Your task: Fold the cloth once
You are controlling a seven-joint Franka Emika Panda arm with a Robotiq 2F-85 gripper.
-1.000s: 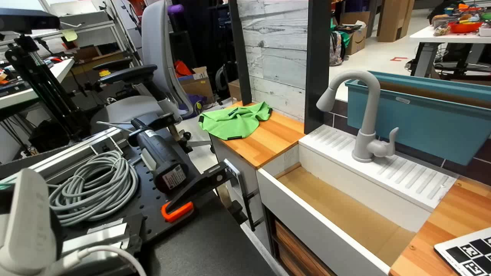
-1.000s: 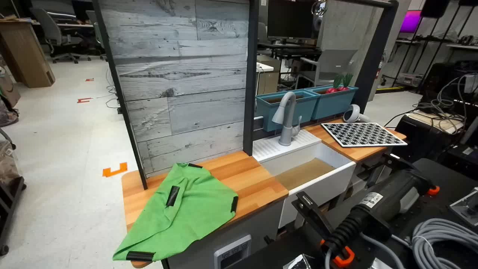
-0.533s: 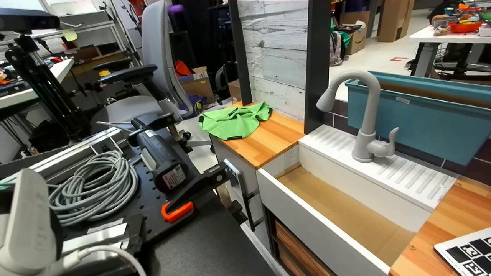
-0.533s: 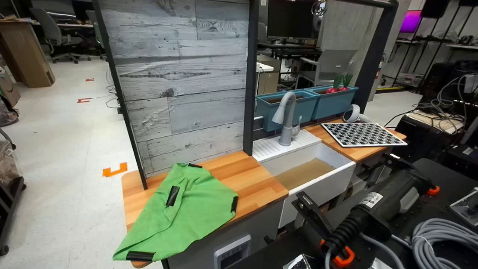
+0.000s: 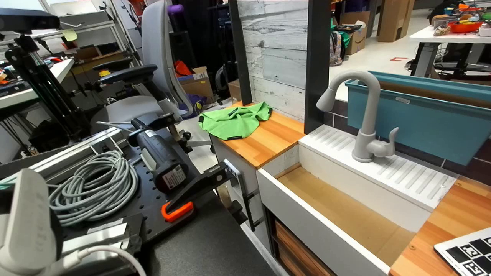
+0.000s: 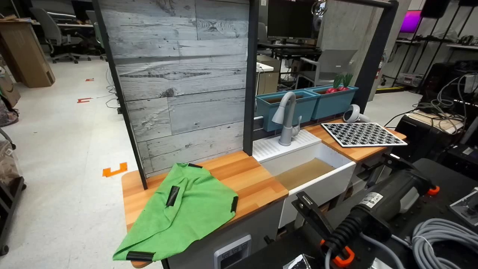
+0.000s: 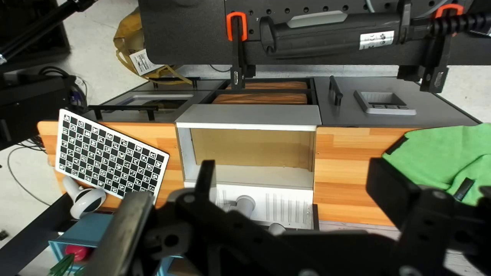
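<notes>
The cloth is bright lime-green with black tape patches, rumpled on the wooden counter [image 6: 246,179]. It shows in both exterior views [image 5: 245,124] [image 6: 201,209] and at the right of the wrist view [image 7: 441,153], where the frame edge cuts it off. One flap lies folded over its middle, and one end reaches past the counter's edge. My gripper [image 7: 293,163] shows only in the wrist view. Its fingers are wide apart with nothing between them, high above the sink and counter. The cloth lies beyond the right finger, apart from it, and the gripper body hides part of the scene below.
The white sink [image 6: 317,190] with a grey faucet [image 5: 370,115] adjoins the counter. A plank panel [image 6: 179,82] stands behind the cloth. A checkered board [image 6: 364,134] lies past the sink. Blue planters [image 6: 287,112] hang behind it. A black table with a clamped tool [image 5: 161,161] faces the counter.
</notes>
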